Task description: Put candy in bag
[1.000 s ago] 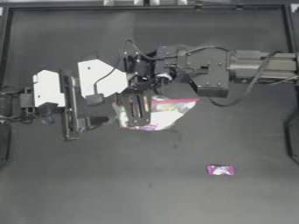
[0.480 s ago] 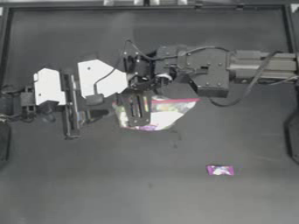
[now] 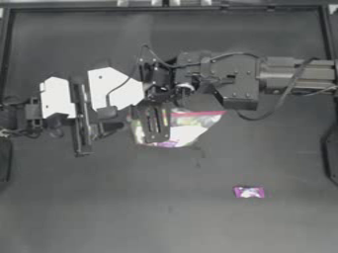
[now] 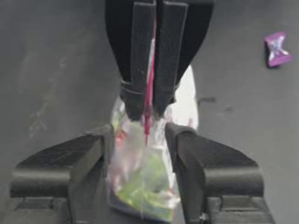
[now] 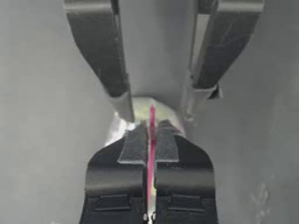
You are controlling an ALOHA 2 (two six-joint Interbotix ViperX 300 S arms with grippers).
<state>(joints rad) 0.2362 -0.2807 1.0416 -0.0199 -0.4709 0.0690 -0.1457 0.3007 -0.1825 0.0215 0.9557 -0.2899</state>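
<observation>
The bag (image 3: 188, 127), clear plastic with a pink-red strip, lies at the table's middle with only my right gripper holding it. My right gripper (image 3: 155, 124) reaches in from the right and is shut on the bag's pink strip (image 5: 152, 144). My left gripper (image 4: 140, 140) comes from the left; its jaws are open by the bag, not gripping it. Each wrist view shows the other gripper facing it across the bag. The candy (image 3: 249, 191), a small pink-magenta wrapped sweet, lies alone on the table nearer the front right, also visible as the candy (image 4: 276, 48) in the left wrist view.
The dark table (image 3: 99, 207) has a raised rim (image 3: 165, 9) along its back and sides. Bare surface lies between the bag and the candy.
</observation>
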